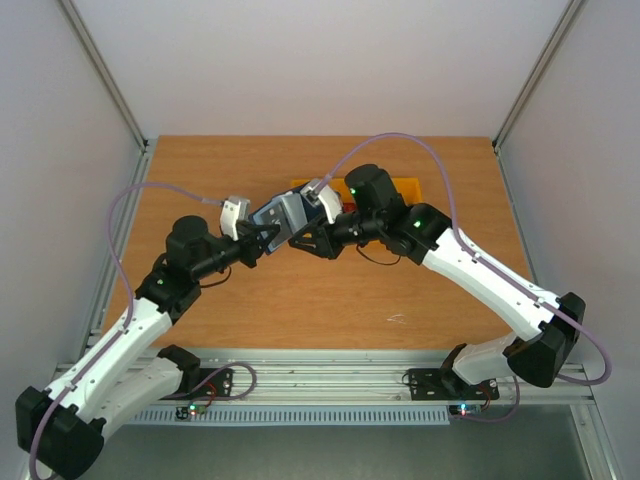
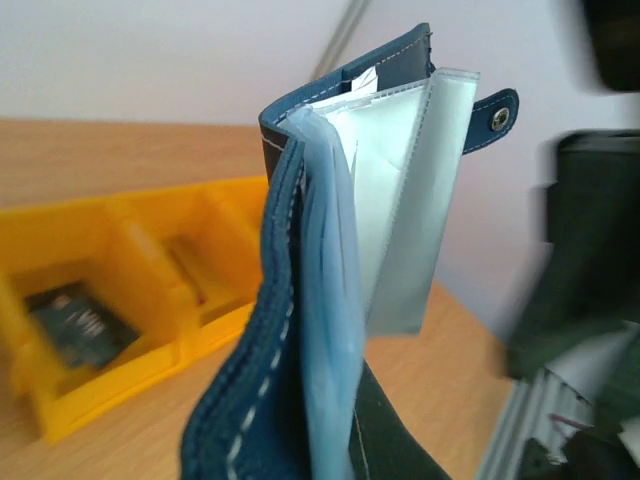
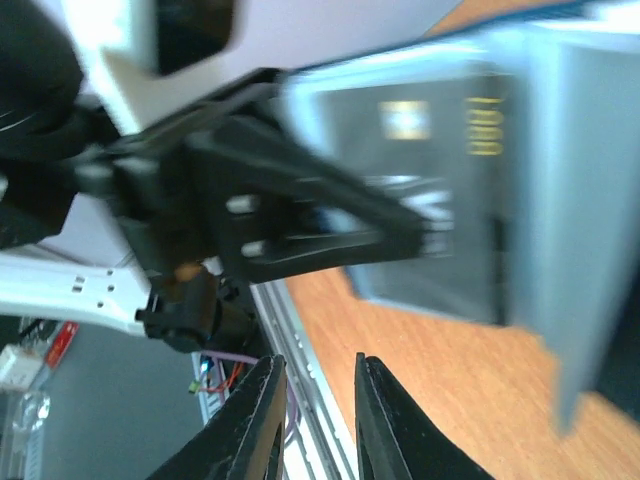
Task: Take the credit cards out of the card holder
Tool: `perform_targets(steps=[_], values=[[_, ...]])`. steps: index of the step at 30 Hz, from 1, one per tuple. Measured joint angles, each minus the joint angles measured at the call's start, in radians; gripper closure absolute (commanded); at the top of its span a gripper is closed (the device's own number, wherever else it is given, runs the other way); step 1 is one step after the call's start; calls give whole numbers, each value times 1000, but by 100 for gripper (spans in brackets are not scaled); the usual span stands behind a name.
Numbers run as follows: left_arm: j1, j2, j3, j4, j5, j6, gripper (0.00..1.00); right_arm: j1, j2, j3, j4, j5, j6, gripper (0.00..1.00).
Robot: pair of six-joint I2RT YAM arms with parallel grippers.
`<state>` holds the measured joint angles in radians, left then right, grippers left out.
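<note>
The left tool (image 1: 265, 235) is clenched on the card holder (image 2: 265, 330), gripping it by one edge and holding it up off the worktop (image 1: 330, 290), above the middle of the board. The holder is spread like a book, navy cover outward, with its pale clear sleeves fanned apart and the snap tab (image 2: 497, 118) sticking out to the side. In the right wrist view a dark chip card (image 3: 420, 180) sits inside one sleeve, just beside the left tool's black fingers.

The right tool (image 3: 318, 365) is released. Its two fingers stand a narrow gap apart with nothing between them, near the holder but not touching it.

Behind both tools an orange-yellow bin (image 2: 120, 215) rests on the worktop. One compartment holds what looks like a black card (image 2: 75, 320), though it is blurred.
</note>
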<state>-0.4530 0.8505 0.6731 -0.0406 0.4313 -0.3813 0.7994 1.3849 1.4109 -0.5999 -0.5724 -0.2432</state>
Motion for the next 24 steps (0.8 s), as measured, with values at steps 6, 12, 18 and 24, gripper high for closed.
perform_targets(steps=[6,12,18,24], values=[[0,-40,-36,209,177,-53,100,-60,-19,-19,28,-12,18,78],[7,-37,-49,300,300,-83,100,-60,-55,-19,23,-28,-2,75],[13,-31,-49,365,383,-107,100,-61,-78,-19,23,-76,-26,75],[21,-24,-49,406,444,-121,100,-61,-85,-19,24,-126,-39,86]])
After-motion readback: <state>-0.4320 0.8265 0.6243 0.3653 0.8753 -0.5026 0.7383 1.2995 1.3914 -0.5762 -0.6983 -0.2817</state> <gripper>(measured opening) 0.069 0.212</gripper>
